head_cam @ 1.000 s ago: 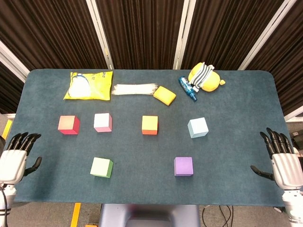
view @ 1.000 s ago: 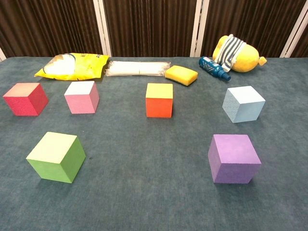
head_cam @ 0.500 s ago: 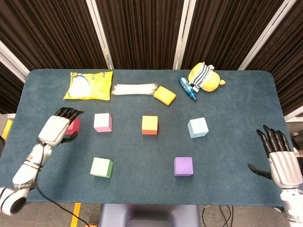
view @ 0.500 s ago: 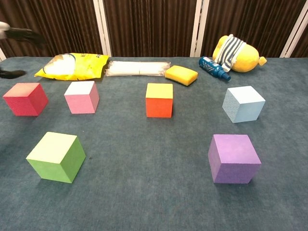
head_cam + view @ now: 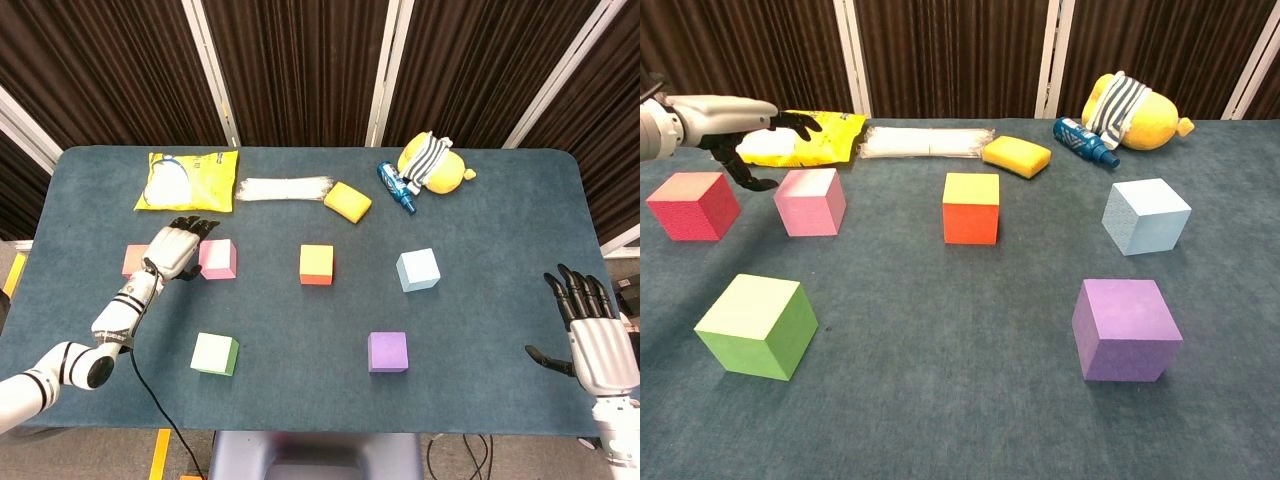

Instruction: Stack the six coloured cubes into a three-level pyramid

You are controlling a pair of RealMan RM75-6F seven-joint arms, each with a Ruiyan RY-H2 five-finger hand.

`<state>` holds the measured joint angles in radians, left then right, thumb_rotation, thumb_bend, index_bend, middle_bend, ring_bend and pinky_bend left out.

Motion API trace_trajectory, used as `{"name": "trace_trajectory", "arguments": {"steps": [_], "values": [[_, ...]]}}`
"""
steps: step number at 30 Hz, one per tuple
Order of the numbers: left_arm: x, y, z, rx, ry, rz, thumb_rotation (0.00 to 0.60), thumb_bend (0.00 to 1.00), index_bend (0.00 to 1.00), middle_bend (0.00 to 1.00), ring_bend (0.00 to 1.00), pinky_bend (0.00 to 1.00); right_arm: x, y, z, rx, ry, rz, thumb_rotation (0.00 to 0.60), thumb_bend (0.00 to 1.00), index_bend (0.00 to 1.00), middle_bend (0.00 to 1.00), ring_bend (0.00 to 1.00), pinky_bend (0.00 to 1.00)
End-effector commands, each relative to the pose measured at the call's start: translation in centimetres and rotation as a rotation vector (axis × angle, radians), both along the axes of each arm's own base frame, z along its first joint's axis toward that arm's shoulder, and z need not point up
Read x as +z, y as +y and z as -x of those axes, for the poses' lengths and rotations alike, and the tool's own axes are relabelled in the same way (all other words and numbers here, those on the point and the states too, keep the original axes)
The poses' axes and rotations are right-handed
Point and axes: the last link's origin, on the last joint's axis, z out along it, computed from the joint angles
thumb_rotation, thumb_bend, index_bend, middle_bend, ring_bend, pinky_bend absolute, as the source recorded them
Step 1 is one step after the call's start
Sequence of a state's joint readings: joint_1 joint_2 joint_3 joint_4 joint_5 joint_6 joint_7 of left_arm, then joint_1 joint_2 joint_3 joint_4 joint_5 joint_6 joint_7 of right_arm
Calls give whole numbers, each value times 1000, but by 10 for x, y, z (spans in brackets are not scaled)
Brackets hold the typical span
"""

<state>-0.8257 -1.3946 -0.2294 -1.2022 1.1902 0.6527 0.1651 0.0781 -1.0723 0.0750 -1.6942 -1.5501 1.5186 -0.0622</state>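
Six cubes lie apart on the blue table: red [image 5: 135, 259] [image 5: 692, 205], pink [image 5: 219, 258] [image 5: 811, 201], orange [image 5: 316, 264] [image 5: 971, 208], light blue [image 5: 418, 270] [image 5: 1146, 216], green [image 5: 215, 353] [image 5: 758, 326] and purple [image 5: 387, 351] [image 5: 1126, 329]. My left hand [image 5: 178, 248] [image 5: 735, 122] hovers open between the red and pink cubes, fingers spread above the pink cube's left edge, holding nothing. Over the table's right front edge, my right hand [image 5: 592, 335] is open and level, away from every cube.
Along the back lie a yellow bag [image 5: 188, 180], a clear wrapped packet [image 5: 286, 189], a yellow sponge [image 5: 347, 202], a blue bottle [image 5: 394, 185] and a yellow plush toy [image 5: 433, 165]. Dark curtains hang behind the table.
My left hand has swung from the table's left front edge forward and rightward, passing over the red cube toward the pink one. The right hand has barely shifted.
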Motion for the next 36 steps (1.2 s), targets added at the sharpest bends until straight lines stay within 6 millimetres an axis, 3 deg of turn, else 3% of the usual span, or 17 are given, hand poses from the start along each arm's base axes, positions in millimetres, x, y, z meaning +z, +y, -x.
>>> {"name": "trace_trajectory", "arguments": {"steps": [1, 18, 28, 36], "values": [[-9, 4, 3, 18, 36, 15, 600, 383, 12, 84, 27, 105, -1, -2, 0, -1, -2, -3, 600, 0, 0, 0, 0, 0], [-33, 10, 2, 79, 49, 75, 600, 381, 6, 103, 51, 103, -4, -8, 4, -22, -6, -14, 600, 0, 0, 0, 0, 0], [-6, 5, -8, 55, -26, 41, 600, 382, 13, 112, 57, 104, -5, -10, 4, -27, -16, -5, 600, 0, 0, 0, 0, 0], [-10, 4, -8, 79, -48, 69, 600, 382, 18, 111, 57, 105, -5, -10, 5, -30, -15, -4, 600, 0, 0, 0, 0, 0]]}}
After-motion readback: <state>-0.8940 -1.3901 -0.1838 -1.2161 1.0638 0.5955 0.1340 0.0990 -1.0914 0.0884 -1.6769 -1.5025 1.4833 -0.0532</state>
